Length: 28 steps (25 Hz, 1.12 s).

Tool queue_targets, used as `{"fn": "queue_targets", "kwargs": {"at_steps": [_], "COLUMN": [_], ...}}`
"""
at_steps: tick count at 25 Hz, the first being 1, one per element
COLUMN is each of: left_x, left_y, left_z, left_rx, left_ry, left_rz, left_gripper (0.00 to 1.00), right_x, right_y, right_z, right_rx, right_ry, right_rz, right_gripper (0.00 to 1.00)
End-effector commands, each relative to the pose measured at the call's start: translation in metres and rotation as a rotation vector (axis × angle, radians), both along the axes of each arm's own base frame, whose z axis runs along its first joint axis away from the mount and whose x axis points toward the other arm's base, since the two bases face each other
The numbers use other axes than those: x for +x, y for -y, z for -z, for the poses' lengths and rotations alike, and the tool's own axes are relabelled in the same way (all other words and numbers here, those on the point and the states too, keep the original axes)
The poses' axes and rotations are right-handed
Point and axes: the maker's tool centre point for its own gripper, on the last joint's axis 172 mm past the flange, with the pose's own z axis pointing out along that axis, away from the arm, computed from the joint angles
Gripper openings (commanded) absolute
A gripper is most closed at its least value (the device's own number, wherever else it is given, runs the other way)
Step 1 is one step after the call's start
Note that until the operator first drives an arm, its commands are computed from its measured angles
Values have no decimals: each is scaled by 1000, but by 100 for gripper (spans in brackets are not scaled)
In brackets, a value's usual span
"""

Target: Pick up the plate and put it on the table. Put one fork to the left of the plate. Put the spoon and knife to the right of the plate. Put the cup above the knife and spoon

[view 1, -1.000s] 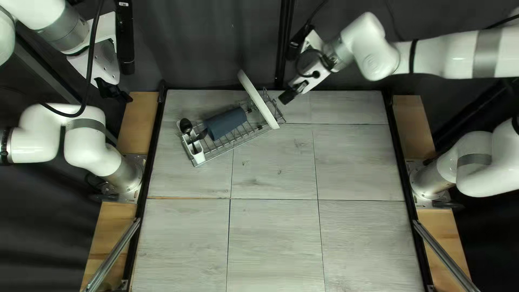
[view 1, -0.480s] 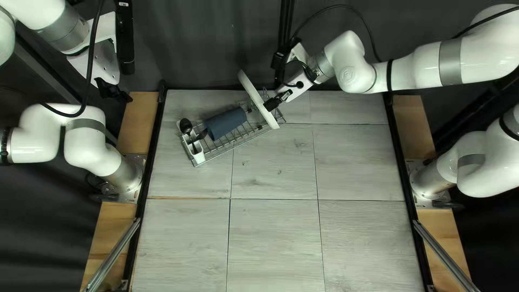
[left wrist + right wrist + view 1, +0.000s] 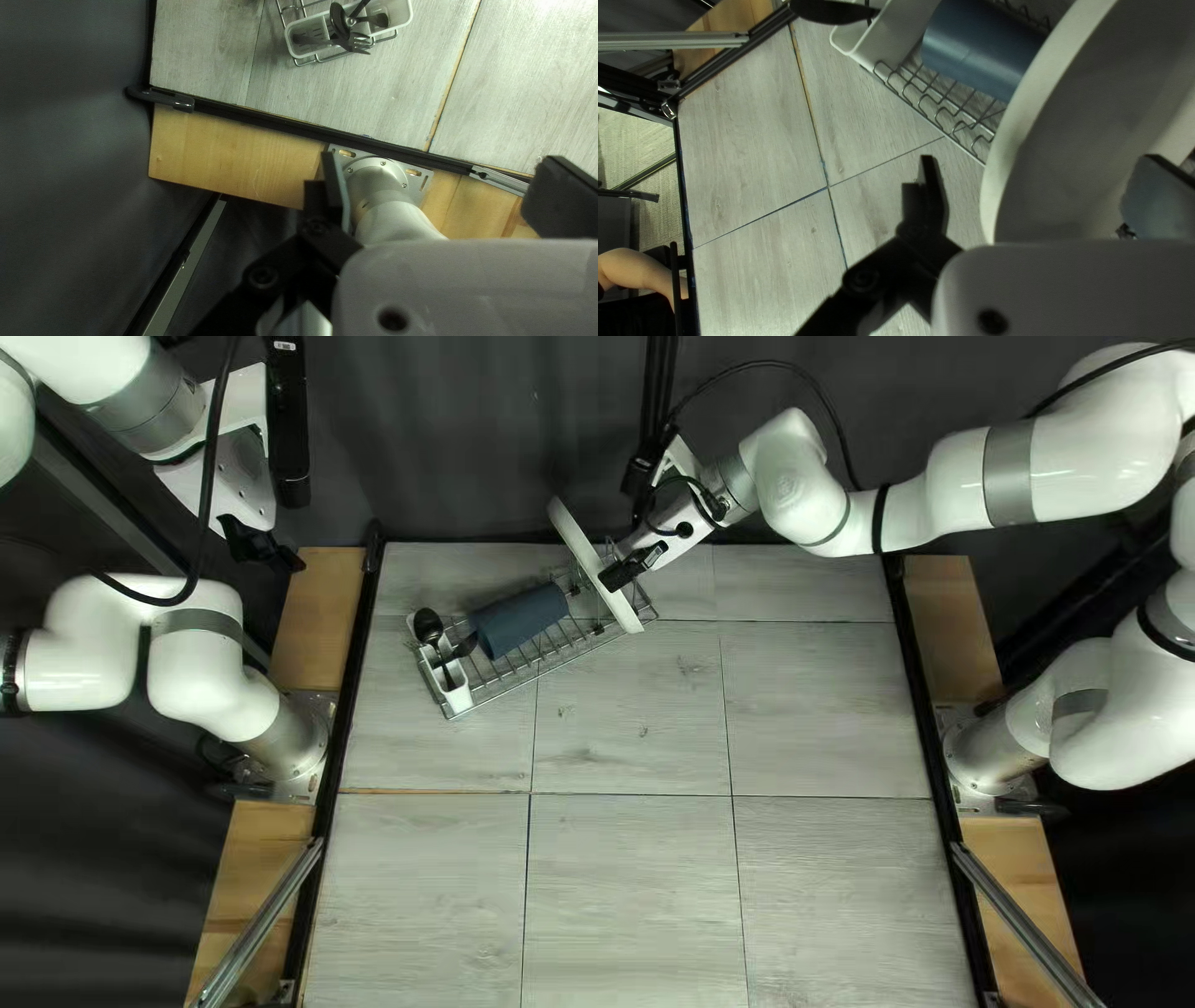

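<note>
Right gripper sits released at the plate in the far rack; left gripper hangs released, far left.

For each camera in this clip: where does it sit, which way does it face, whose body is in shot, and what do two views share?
Top left view: above the table's near edge, slanting down toward the far edge; left arm and right arm show.
Left wrist view: on that wrist, looking past the open left claw at its own arm's base and the cutlery holder.
Right wrist view: on that wrist, looking past the open right claw at the plate; a person's bare limb shows.
Top left and right wrist views share the plate and blue cup.
</note>
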Motion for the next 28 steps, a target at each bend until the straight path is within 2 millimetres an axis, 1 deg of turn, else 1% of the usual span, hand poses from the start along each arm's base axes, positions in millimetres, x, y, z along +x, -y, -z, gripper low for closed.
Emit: {"fn": "queue_targets", "kwargs": {"at_steps": [1, 6, 7, 10, 12, 13, 14, 15, 16, 23, 28], "left_x": [0, 0, 0, 0, 0, 0, 0, 0, 0, 0, 0], "left_y": [0, 0, 0, 0, 0, 0, 0, 0, 0, 0, 0], "left_z": [0, 0, 0, 0, 0, 0, 0, 0, 0, 0, 0], "left_rx": [0, 0, 0, 0, 0, 0, 0, 0, 0, 0, 0], "left_ry": [0, 0, 0, 0, 0, 0, 0, 0, 0, 0, 0], "left_rz": [0, 0, 0, 0, 0, 0, 0, 0, 0, 0, 0], "left_gripper": [100, 100, 100, 100, 100, 100, 100, 100, 100, 100, 100], "right_x": [3, 6, 6, 6, 7, 7, 7, 7, 6, 5, 6], "right_y": [-10, -17, -18, -18, -17, -17, -18, -19, -20, -29, -44], "right_z": [-2, -1, 0, 2, 3, 3, 2, 1, 0, -14, -38], "right_rx": [-10, -15, -15, -13, -11, -10, -11, -11, -12, -31, -60], "right_ry": [8, 12, 13, 14, 14, 15, 15, 16, 18, 15, 7], "right_rz": [-23, -41, -43, -47, -49, -49, -50, -51, -54, -74, -99], "right_gripper": [90, 88, 85, 86, 84, 74, 54, 4, 0, 0, 0]}}
